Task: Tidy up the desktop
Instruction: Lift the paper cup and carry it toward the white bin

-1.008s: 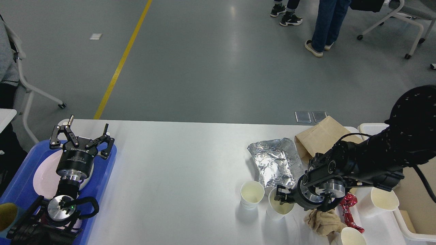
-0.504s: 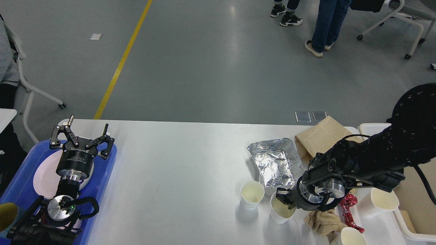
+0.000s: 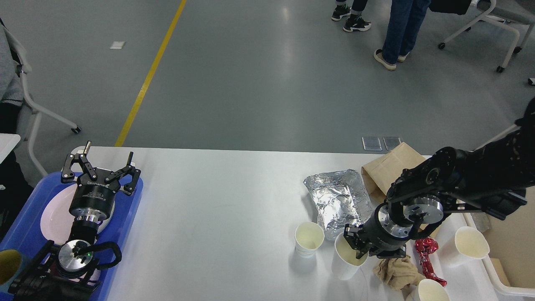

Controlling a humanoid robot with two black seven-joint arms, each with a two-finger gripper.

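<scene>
The white desktop (image 3: pixel 217 200) spans the view. My right gripper (image 3: pixel 356 247) is at the front right, shut on the rim of a white paper cup (image 3: pixel 345 262), with one finger inside the cup; the cup looks raised and tilted. A second paper cup (image 3: pixel 309 239) stands upright just left of it. My left gripper (image 3: pixel 108 152) is open and empty above the blue tray (image 3: pixel 127 209) at the left edge.
Crumpled foil (image 3: pixel 338 200) and a brown paper bag (image 3: pixel 391 167) lie behind the right gripper. A beige napkin (image 3: pixel 397 271), a red wrapper (image 3: pixel 426 259) and two more cups (image 3: pixel 466 246) (image 3: pixel 432 290) lie at the front right. A cream bin (image 3: pixel 501 284) is far right. A white plate (image 3: pixel 52 213) is on the tray.
My right gripper has swung back and up with the paper cup, which now sits a little nearer and larger in view. The right arm's elbow rose. The left arm has not moved.
</scene>
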